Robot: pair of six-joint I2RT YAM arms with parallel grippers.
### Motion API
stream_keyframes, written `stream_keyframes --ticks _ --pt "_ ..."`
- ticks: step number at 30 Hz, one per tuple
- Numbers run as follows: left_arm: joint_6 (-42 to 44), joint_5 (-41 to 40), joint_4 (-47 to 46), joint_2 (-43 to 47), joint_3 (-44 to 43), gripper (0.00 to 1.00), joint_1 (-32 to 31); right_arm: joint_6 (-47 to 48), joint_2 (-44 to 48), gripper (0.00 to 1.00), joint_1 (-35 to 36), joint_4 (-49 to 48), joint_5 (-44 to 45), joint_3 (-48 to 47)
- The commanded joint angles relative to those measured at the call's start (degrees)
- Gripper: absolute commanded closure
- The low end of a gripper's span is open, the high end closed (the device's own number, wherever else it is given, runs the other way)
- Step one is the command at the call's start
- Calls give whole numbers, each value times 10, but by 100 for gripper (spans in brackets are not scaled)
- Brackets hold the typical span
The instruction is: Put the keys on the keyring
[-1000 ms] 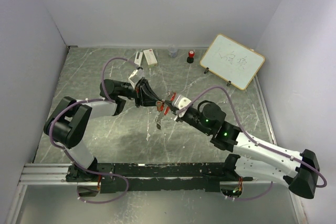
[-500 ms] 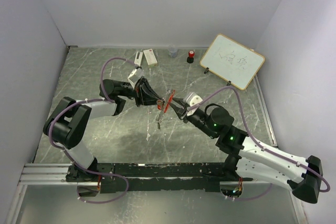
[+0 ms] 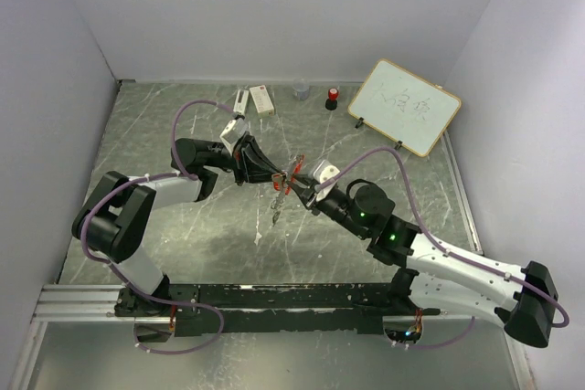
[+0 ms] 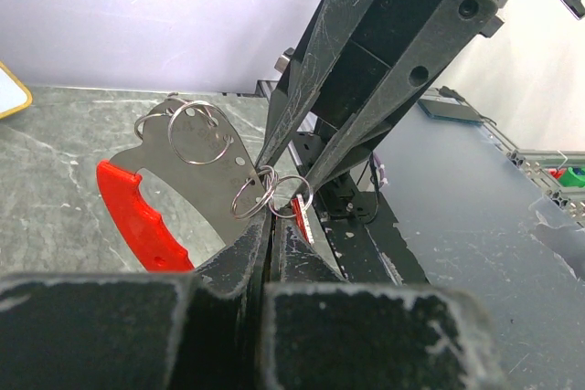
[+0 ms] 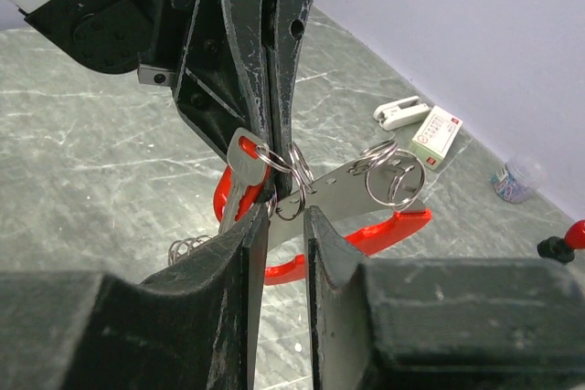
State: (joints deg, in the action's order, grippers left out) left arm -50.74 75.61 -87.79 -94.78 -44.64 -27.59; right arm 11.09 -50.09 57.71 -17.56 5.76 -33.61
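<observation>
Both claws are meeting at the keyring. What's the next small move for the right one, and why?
Probably close the right claw on the small ring hanging between its fingertips. Its jaws stand slightly apart with nothing pinched, the key sits right beside them, and the left claw is shut on the keyring, holding it up. A firm grip looks needed before threading.

1. The keyring (image 4: 212,175) is seen as dull grey metal, with thin shiny wire rings and a glossy red plastic fob (image 4: 137,212).
2. Beneath the keyring, the table (image 4: 46,157) is seen as smooth and marbled.
3. Beside the keyring, the right gripper's fingers (image 4: 366,70) are seen as matt, scuffed black plastic.
</observation>
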Motion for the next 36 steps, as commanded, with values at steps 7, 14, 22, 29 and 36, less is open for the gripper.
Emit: stream_keyframes --ticks 7,14,22,29,36 --pt "5 -7 -161 15 -12 93 -12 3 -11 79 -2 -49 -7 -1" --pt "5 -6 -161 10 -17 93 -19 6 -28 90 -4 -58 -14 -5" --pt "6 -16 -162 5 -18 93 -19 -1 -24 100 -4 -61 1 -4" --pt "23 -61 -161 17 12 2 11 11 2 100 -5 -36 21 -4" --pt "31 -102 -161 47 62 2 72 26 30 100 -6 -20 44 2"
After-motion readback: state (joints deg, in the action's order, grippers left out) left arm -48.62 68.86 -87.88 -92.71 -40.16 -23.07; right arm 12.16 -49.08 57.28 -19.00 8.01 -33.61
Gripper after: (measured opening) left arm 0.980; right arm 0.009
